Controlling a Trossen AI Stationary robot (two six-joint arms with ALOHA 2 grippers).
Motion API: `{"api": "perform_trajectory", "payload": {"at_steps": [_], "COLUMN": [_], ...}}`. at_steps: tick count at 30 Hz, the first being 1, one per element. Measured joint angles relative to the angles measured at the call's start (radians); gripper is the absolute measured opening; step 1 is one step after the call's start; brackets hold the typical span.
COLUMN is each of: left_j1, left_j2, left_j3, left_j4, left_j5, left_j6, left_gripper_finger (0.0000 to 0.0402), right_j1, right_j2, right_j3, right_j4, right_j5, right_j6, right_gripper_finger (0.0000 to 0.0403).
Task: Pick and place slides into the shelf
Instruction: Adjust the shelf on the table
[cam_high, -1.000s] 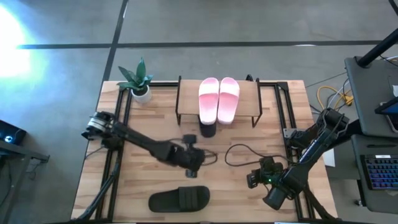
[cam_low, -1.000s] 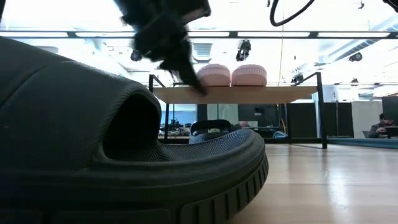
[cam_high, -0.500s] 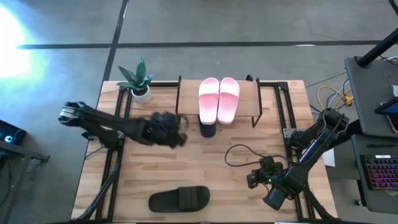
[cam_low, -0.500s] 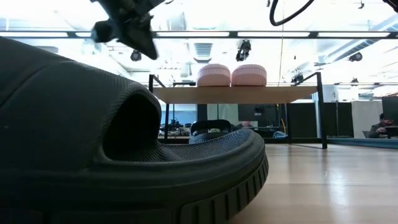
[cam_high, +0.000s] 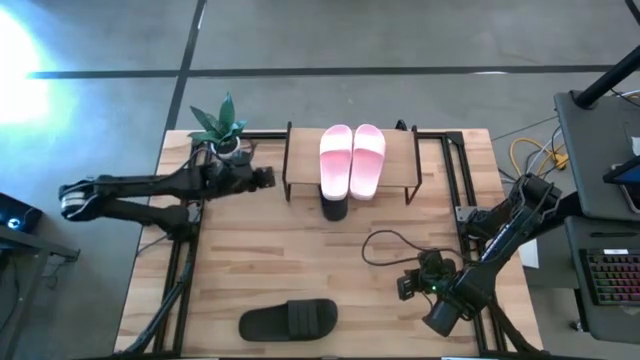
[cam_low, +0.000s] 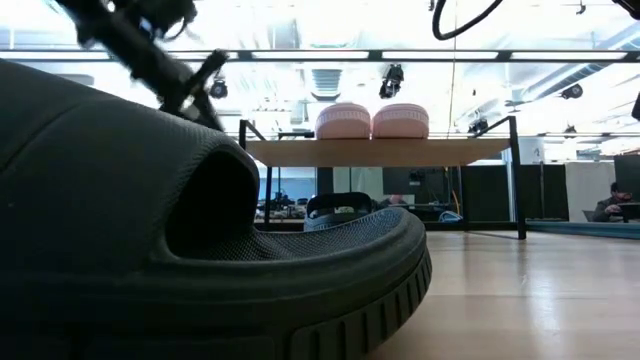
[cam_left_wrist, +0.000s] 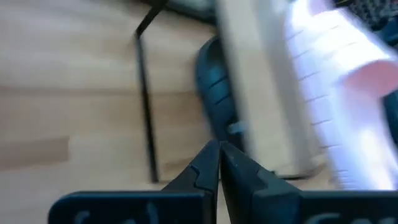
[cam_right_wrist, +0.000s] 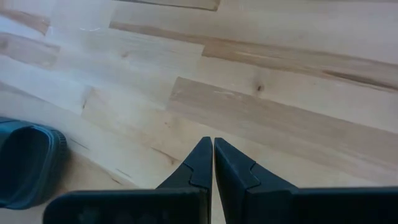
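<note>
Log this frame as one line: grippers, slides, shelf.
left gripper: shut, empty, left of shelf | right gripper: shut, empty, parked | pink slides: on shelf | dark slide: under shelf | dark slide: front edge, unplaced

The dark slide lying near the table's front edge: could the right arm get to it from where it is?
Probably yes: bare wooden tabletop lies between the shut right hand and the dark slide.

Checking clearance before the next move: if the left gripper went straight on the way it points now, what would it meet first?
Probably the shelf: the shut left gripper points at its near black leg, with a dark slide under the board just beyond. Height is unclear, so it could pass above.
</note>
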Motion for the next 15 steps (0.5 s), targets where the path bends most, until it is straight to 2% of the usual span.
{"api": "perform_trajectory", "payload": {"at_steps": [3, 5, 10, 15], "left_j1": [0.052, 0.068, 0.084, 0.098], "left_j2": [0.000, 0.017, 0.097, 0.230], "left_j3": [-0.085, -0.129, -0.202, -0.201], "left_j4": [0.053, 0.137, 0.420, 0.523], "left_j5": [0.094, 0.119, 0.128, 0.129], "left_j6": [-0.011, -0.027, -0.029, -0.021], "left_gripper_finger": [0.0000, 0.0000, 0.0000, 0.0000], "right_j1": [0.000, 0.000, 0.000, 0.000], "right_j2": [0.000, 0.000, 0.000, 0.000], "right_j3": [0.000, 0.000, 0.000, 0.000], "right_j4": [0.002, 0.003, 0.002, 0.003], "right_j5": [0.000, 0.000, -0.001, -0.004], "right_j6": [0.008, 0.008, 0.028, 0.031], "right_gripper_finger": [0.0009, 0.0008, 0.0008, 0.0008]}}
